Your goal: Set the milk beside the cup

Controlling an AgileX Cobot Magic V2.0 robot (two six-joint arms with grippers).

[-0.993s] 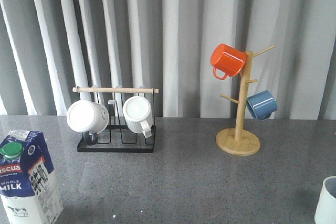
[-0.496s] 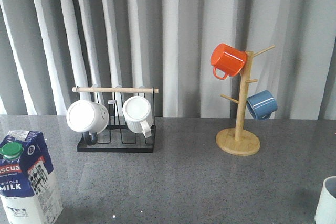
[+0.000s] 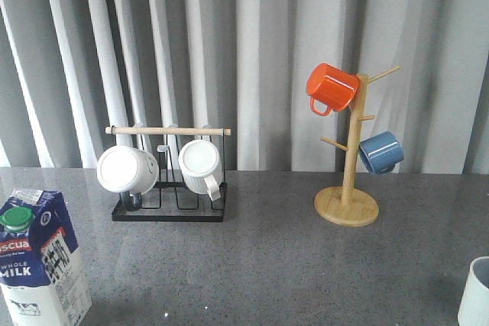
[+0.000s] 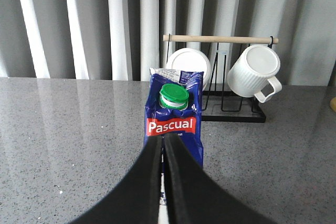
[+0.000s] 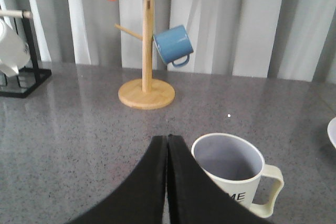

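Standing upright on the grey speckled table point(image 3: 267, 265), well to the left of the wooden mug tree point(image 3: 348, 188) and nearer the camera: the tall blue and white gable-top milk carton point(image 3: 38, 261), green round cap and red label band turned toward the left arm. Lined up straight ahead of the left pincer point(image 4: 161, 182) in the left wrist view, carton close beyond the black fingertips, apparently not touched; fingers pressed together with only a thin slit between, clenched on nothing. Probably aimed that way for a head-on approach, though needing to spread before any grasp.

Sitting far across from the carton, in front of the mug tree and to its right: the pale grey-white smooth-sided mug point(image 5: 231, 174) with squarish handle, mouth up and empty, dark lettering partly hidden by the right gripper's black finger. Barely showing at the lower right corner of the front view. Beside it the right pincer point(image 5: 167, 182), likewise closed tight and gripping nothing, mug just off to one side of the fingertips.

Behind the carton, left of the mug tree: a black wire rack with a wooden rail point(image 3: 168, 169), two plain white mugs point(image 3: 200, 166) hung on it. On the tree's pegs, an orange mug point(image 3: 331, 88) high up and a blue mug point(image 3: 380, 152) lower down.

Judging from all this, nothing yet lifted; whole width of table between carton and mug to be crossed.
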